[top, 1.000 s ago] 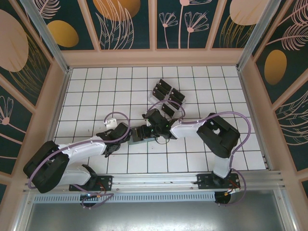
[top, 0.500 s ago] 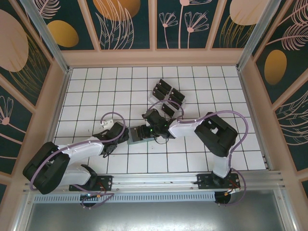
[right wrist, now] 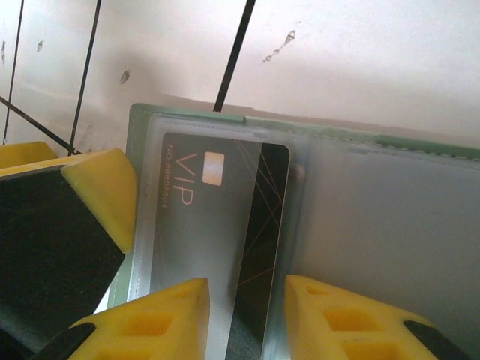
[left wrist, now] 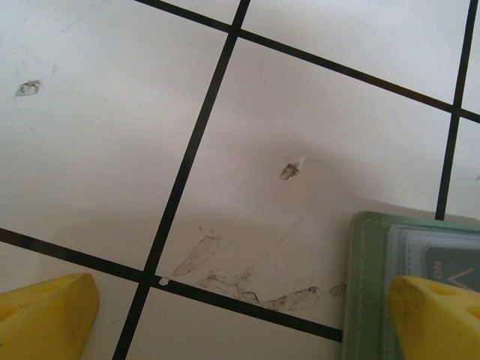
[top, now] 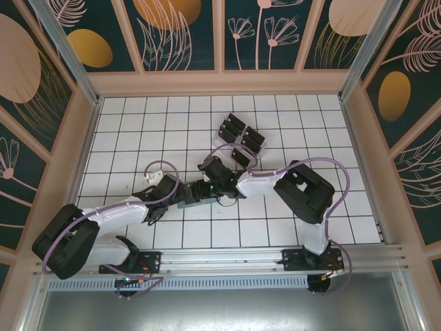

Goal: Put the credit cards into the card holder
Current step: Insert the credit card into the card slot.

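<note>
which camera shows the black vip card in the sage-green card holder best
Right wrist: the black VIP card lies close up, partly under a clear pocket of the sage-green card holder, lettering readable. Left wrist catches one corner. In top external it is too covered to tell.

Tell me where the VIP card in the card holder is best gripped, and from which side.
Grip the VIP card at its near end, on the dark strip toward the middle of the card holder, coming from the near edge of the right wrist view. The rest looks hazy, probably under the clear pocket, and the card lies flat, so that strip seems free.
</note>
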